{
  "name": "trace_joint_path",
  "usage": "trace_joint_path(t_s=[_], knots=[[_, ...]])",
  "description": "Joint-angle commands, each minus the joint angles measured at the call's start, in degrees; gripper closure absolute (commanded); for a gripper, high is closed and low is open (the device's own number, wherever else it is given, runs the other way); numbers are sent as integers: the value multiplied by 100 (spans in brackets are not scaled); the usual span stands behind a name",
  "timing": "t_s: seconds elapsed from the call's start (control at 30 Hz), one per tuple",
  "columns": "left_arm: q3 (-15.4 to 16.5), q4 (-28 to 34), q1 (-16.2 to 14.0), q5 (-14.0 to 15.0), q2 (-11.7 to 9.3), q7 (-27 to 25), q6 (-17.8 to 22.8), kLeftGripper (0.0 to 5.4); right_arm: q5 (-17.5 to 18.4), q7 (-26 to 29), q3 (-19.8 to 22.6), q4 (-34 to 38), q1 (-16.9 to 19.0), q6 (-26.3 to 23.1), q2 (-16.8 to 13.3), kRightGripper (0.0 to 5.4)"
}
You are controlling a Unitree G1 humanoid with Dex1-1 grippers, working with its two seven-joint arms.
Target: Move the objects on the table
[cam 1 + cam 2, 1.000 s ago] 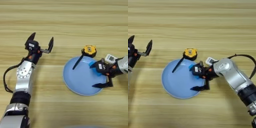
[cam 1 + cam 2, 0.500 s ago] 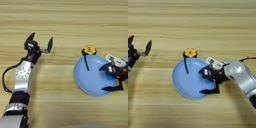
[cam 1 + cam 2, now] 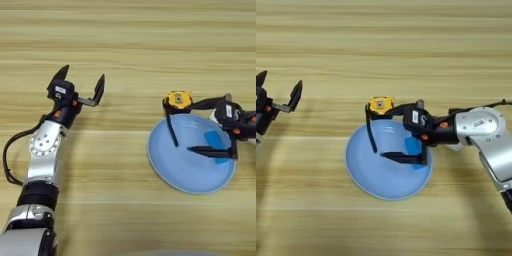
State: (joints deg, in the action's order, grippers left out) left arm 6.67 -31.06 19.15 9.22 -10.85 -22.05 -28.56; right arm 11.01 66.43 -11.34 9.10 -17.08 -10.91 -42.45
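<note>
The round light-blue plate [image 3: 387, 170] lies flat on the wooden tabletop [image 3: 384, 50], right of centre; the yellow-and-black tape measure [image 3: 380, 105] sits on the wood just beyond the plate's far rim, and its black strap [image 3: 370, 134] trails down over the rim onto the plate's surface; the small blue block [image 3: 414, 148] rests on the plate, on its right half. The right tool [image 3: 401, 133] reaches in from the right, released and spread wide — one black finger stretches towards the tape measure near the far rim, the other hovers well above the plate, crossing over the block, so the block sits beneath them and is not gripped. The left tool [image 3: 81, 90] hangs well apart to the left over bare wood, its two black fingers splayed open and holding nothing; its arm runs down to the lower left edge.
</note>
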Motion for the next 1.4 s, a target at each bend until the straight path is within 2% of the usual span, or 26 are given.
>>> trace_joint_path(t_s=[0.03,0.2,0.3,0.43,0.5,0.6,0.7,0.87,1.0,1.17,1.4], knots=[[2,-24,72,-11,-37,-12,-4,0,-172,122,129,-299,-66,8,-394,4],[-16,-56,60,-35,-10,18,-24,0,-198,392,199,-411,-70,-29,-788,4],[-27,-56,59,-38,9,26,-31,0,-302,285,311,-342,-13,109,-930,4],[-38,-57,57,-45,23,37,-35,0,-922,-166,480,-420,95,771,-1185,4],[-40,-81,58,-52,27,39,-42,0,-1036,-299,560,-431,199,905,-1220,4],[-40,-90,59,-51,30,31,-45,0,-1129,-519,670,-409,349,987,-1186,4],[-35,-102,65,-52,30,33,-57,0,-1429,-1117,711,-430,607,829,-992,4],[-24,-143,88,-47,12,19,-71,0,-1457,-1464,615,-288,938,508,-714,4],[-25,-170,97,-46,6,10,-89,0,-1593,-1664,435,-348,780,265,-469,4],[-28,-170,90,-48,7,18,-95,0,-1588,-1799,347,-408,548,33,-193,4],[-25,-171,93,-41,8,16,-96,0,-1890,-1987,211,-511,366,-72,-120,4]])
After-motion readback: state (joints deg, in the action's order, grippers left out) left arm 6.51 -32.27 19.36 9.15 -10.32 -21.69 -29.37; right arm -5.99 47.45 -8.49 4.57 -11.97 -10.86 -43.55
